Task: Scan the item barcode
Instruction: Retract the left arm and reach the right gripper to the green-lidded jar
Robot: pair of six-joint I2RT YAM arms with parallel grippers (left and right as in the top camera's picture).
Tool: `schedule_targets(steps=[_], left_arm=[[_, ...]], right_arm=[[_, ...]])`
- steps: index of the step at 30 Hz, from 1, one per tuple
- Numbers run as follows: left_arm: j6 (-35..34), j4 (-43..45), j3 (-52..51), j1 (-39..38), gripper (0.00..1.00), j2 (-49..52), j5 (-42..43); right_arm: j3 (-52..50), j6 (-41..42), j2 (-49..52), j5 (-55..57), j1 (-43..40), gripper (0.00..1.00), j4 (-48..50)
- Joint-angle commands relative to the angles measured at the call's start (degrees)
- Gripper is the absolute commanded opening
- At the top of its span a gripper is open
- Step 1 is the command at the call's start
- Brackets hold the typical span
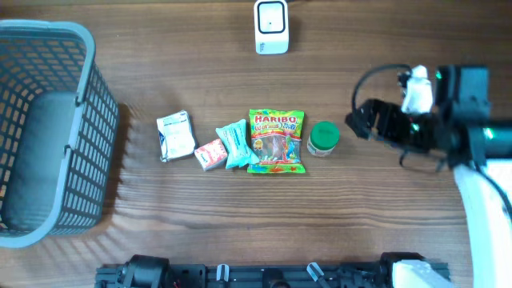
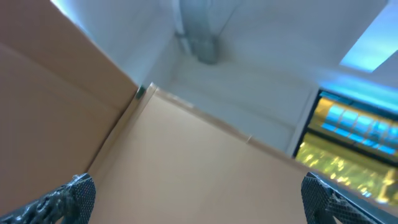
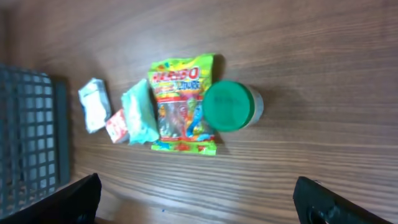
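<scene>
Both grippers are spread as wide as they go, and neither holds or touches anything. Right gripper point(image 1: 358, 120) hangs over the table point(image 1: 384, 216) at 3 o'clock in the overhead view, its fingertips point(image 3: 68, 200) apart at the bottom corners of my wrist view. Left gripper point(image 2: 196, 202) is tilted upward, facing brown panels and a white ceiling.

A grey mesh basket point(image 1: 96, 120) stands at 9 o'clock; inside it I see only its own floor. The items lie in a row at the centre of the table. A Haribo bag point(image 1: 277, 142) lies flat, label up. A white scanner point(image 1: 271, 26) stands at 12 o'clock, well apart from the row. A teal packet point(image 1: 237, 144) overlaps the bag's 9 o'clock edge. A white packet point(image 1: 175, 135) lies furthest toward the basket. A green-lidded jar point(image 1: 323, 138) stands just at the bag's 3 o'clock, nearest my right gripper. A small red box point(image 1: 210, 154) sits against the teal packet.
</scene>
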Motion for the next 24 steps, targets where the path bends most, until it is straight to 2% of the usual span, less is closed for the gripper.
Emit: schedule_targets(steps=[1, 3, 6, 9, 14, 17, 24], left_arm=[[0.3, 0.5, -3.0, 0.3, 1.0, -3.6, 2.8], [0.7, 2.0, -5.2, 0.3, 1.0, -5.4, 2.7], [1.0, 6.1, -10.7, 0.7, 1.0, -9.1, 2.7], [1.6, 11.2, -16.8, 3.2, 1.0, -13.1, 2.0], [2.3, 13.1, -17.5, 6.3, 1.0, -12.9, 2.1], [2.3, 13.5, -17.5, 7.8, 1.0, -12.9, 2.1], [2.3, 13.5, -17.5, 11.6, 1.0, -12.9, 2.1]], right_arm=[[0.9, 2.1, 9.3, 0.9, 2.4, 1.0, -0.1], [0.9, 7.3, 15.1, 7.2, 5.4, 1.0, 0.2], [0.9, 10.0, 19.7, 8.9, 10.0, 1.0, 2.7], [1.0, 12.9, 20.2, 13.7, 13.7, 1.0, 7.5], [1.1, 19.9, 20.5, 21.5, 16.0, 1.0, 10.1], [1.1, 21.3, 21.6, 26.2, 17.3, 1.0, 10.4], [1.1, 19.8, 34.1, 22.6, 20.1, 1.0, 11.8]])
